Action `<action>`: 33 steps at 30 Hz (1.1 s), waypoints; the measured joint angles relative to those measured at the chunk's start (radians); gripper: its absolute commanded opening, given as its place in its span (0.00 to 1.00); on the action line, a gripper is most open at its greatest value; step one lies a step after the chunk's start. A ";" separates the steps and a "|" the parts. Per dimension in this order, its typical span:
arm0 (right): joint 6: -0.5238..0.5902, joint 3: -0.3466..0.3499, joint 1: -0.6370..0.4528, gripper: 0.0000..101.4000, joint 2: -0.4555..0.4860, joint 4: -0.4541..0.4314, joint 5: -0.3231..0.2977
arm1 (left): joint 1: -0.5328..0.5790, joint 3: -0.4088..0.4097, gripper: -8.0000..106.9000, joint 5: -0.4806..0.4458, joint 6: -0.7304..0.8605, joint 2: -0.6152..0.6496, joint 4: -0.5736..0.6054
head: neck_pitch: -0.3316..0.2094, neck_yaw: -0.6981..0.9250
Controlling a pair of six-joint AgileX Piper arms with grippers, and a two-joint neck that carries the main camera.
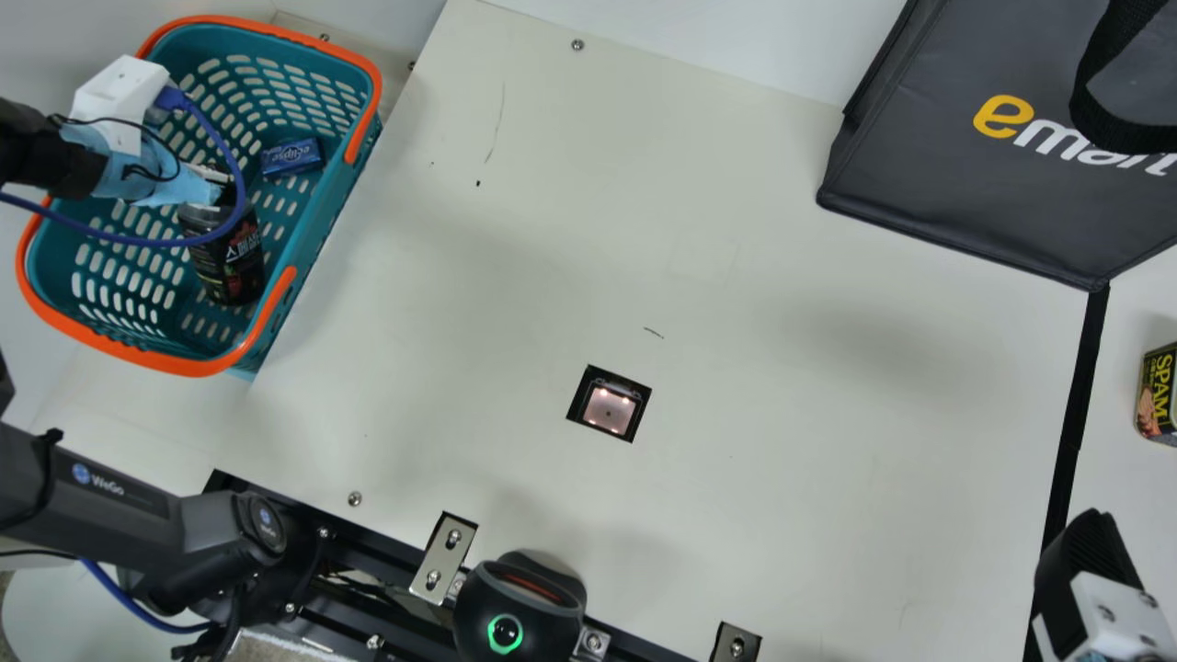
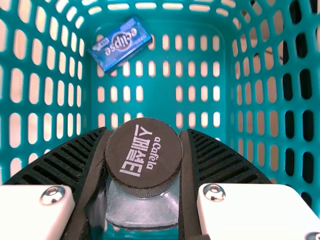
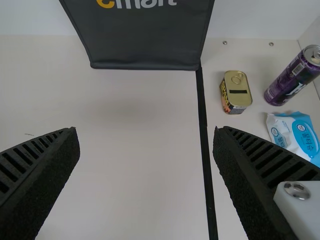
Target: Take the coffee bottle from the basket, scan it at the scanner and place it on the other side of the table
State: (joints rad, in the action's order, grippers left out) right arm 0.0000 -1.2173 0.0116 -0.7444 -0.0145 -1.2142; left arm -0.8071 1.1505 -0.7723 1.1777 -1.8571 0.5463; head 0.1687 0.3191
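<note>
Coffee bottle: in the basket [image 1: 193, 368], at the main view's left; the dark bottle [image 1: 230, 262] has its black cap [image 2: 144, 154] toward the left wrist camera. Whether its base touches the basket floor is hard to tell.
Left end effector: down inside the basket [image 1: 219, 191], closed on the bottle's cap, one ribbed finger pressed to each side.
Right end effector: over the surface [image 1: 736, 230] near the black strip, low at the main view's right [image 1: 1090, 552]; its fingers stand wide apart with nothing between them.
Blue pack: in the basket with the bottle, a small box [image 1: 292, 157] lying apart from it.
Blue cable: looped [image 1: 165, 244] along the left arm, crossing in front of the bottle in the main view.
Lit window: a dark-framed square [image 1: 609, 409] set in the surface, glowing pinkish.
Black device: at the surface's near edge, with a green ring [image 1: 505, 633].
Dark bag: at the far side [image 1: 956, 202], one bottom corner by the end of the black strip [image 1: 1076, 414].
Beyond the strip: a tin [image 3: 236, 92], a purple can [image 3: 294, 76] standing near it, and a blue and white packet [image 3: 296, 136] near the can.
</note>
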 measured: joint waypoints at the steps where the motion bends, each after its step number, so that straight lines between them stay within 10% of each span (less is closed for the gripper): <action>1: 0.000 0.000 0.000 0.94 0.000 0.000 0.000 | -0.003 -0.005 0.00 0.003 0.005 0.004 0.010 | -0.002 0.000; 33: 0.000 0.000 0.000 0.94 0.000 0.000 0.001 | 0.035 -0.005 0.00 0.053 -0.200 0.423 0.222 | -0.002 0.000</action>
State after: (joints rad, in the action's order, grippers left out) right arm 0.0000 -1.2173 0.0116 -0.7444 -0.0145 -1.2131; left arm -0.7718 1.1457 -0.7189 0.9774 -1.4338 0.7686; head 0.1672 0.3191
